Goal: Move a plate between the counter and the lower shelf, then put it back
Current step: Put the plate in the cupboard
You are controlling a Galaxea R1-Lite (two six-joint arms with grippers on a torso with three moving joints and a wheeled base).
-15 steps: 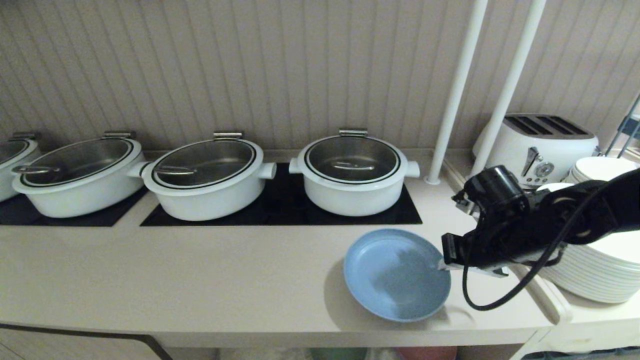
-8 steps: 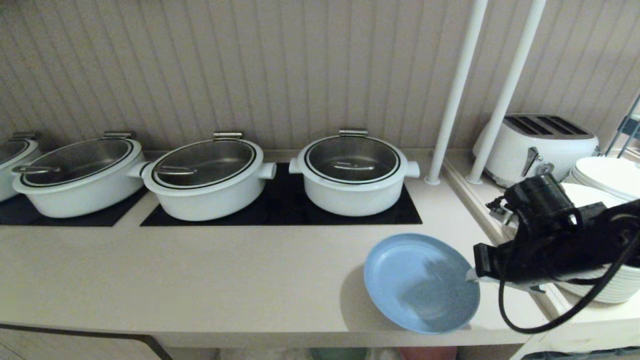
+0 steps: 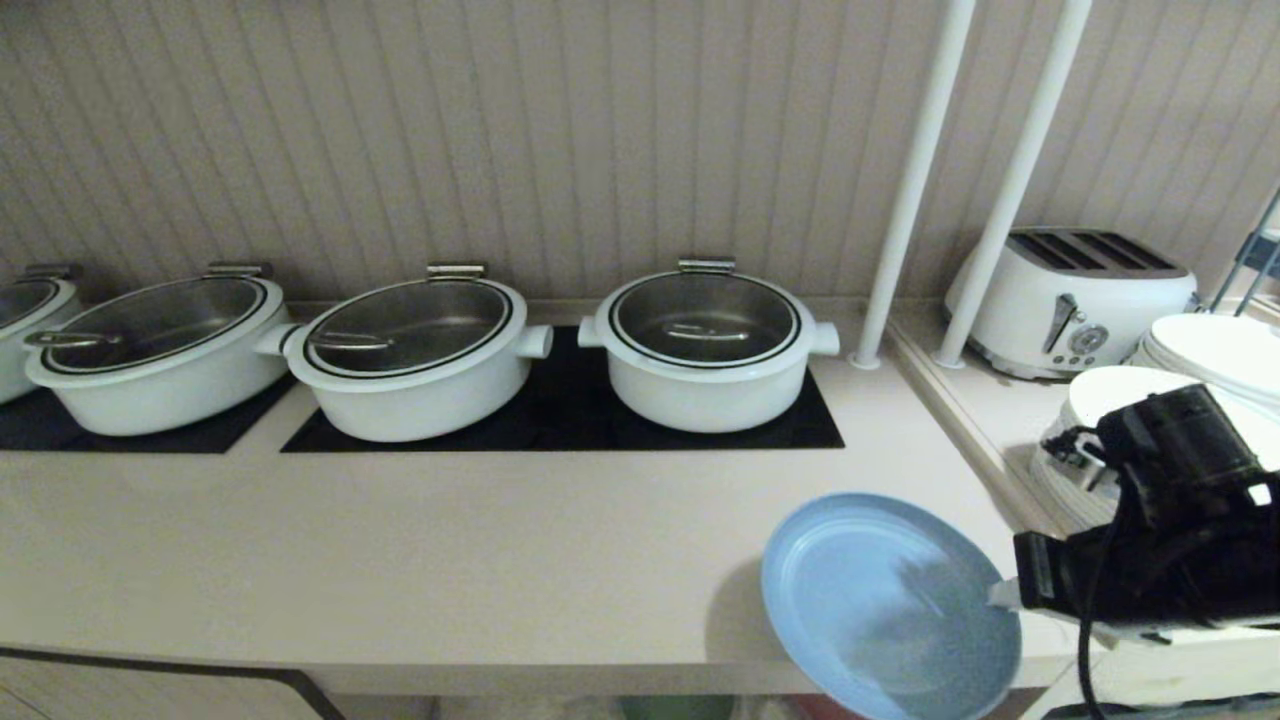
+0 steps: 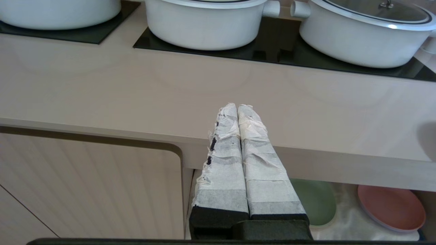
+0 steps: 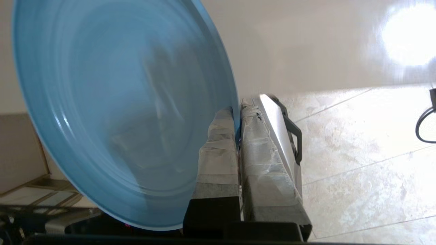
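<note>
The surface (image 3: 400,560) runs wide and beige, with black cooktop panels (image 3: 570,410) at the back carrying white pots (image 3: 705,350). To its right a side ledge holds a toaster (image 3: 1075,300) and stacked white plates (image 3: 1205,345). The blue plate (image 3: 885,605) hangs tilted past the front right edge of the surface, clamped at its rim by the right gripper (image 5: 237,119), whose taped fingers (image 5: 218,149) pinch it on both faces. The left gripper (image 4: 237,109) waits low before the surface edge, fingers pressed together on nothing. Below, the lower shelf (image 4: 344,217) holds a green plate (image 4: 316,204) and a pink plate (image 4: 391,207) on white cloth
</note>
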